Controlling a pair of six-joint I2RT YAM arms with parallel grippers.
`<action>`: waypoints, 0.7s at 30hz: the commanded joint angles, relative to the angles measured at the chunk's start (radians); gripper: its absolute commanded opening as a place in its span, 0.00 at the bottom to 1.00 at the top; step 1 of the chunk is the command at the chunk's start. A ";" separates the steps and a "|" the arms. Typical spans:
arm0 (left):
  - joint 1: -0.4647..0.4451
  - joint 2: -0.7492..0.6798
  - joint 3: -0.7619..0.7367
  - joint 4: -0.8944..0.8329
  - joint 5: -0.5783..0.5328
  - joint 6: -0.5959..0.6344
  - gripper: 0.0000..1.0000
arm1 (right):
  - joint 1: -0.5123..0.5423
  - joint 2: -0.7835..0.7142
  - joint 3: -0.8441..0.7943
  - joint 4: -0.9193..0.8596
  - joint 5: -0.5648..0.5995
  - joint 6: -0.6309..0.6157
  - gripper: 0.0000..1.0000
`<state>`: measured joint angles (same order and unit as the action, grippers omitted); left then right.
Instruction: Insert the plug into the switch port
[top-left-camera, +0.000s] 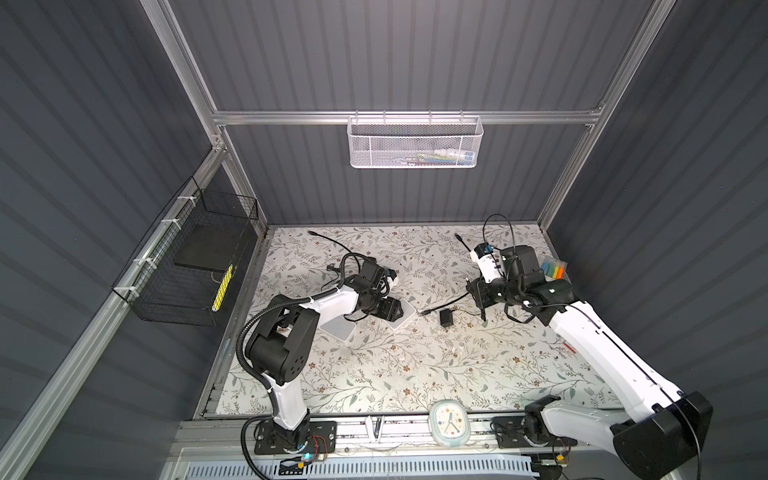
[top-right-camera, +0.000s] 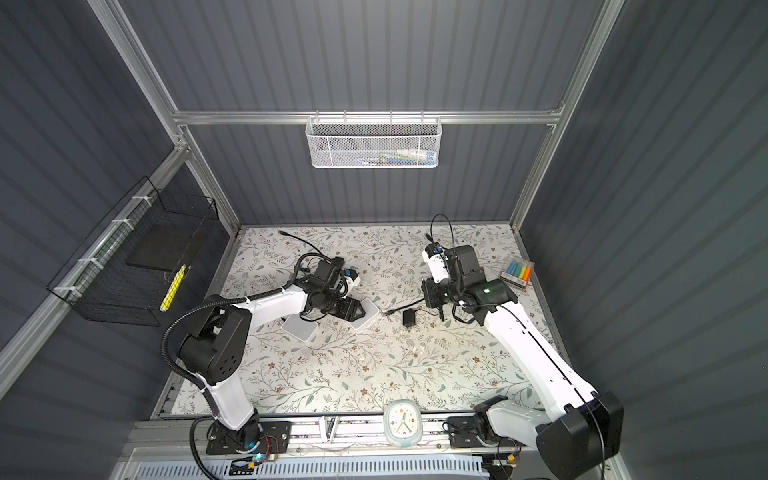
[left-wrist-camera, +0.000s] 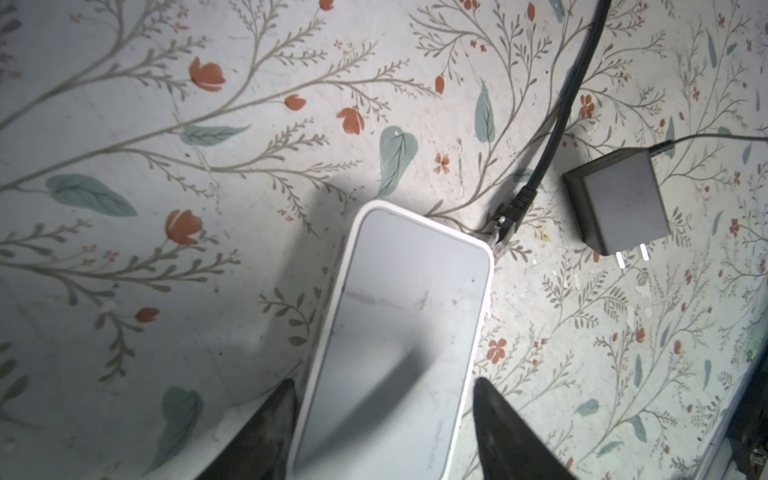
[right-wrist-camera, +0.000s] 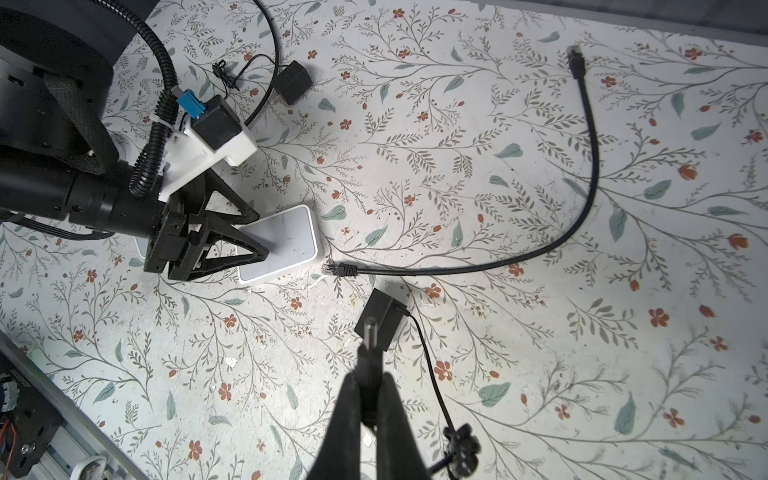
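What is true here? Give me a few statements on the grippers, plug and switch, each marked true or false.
1. The right gripper is shut on the plug. True.
2. The plug already sits in the switch. False: it is held over the black adapter, apart from the switch.
3. The left gripper has a finger on either side of the switch. True.
4. The left gripper holds the Ethernet cable. False: the cable lies loose, its connector by the switch's corner.
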<state>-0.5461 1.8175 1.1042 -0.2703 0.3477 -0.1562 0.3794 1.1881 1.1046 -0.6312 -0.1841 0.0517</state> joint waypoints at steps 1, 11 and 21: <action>0.003 -0.004 -0.029 0.066 0.074 -0.136 0.65 | 0.006 -0.005 -0.001 -0.005 0.031 -0.003 0.00; -0.083 -0.092 -0.138 0.207 -0.039 -0.399 0.66 | 0.006 -0.002 0.025 -0.027 0.042 -0.023 0.00; 0.001 -0.045 0.171 -0.164 -0.168 0.003 0.71 | 0.024 0.042 0.036 -0.074 0.043 -0.018 0.00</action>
<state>-0.5827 1.7329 1.1954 -0.2905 0.2211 -0.3294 0.3916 1.2282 1.1290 -0.6754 -0.1520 0.0387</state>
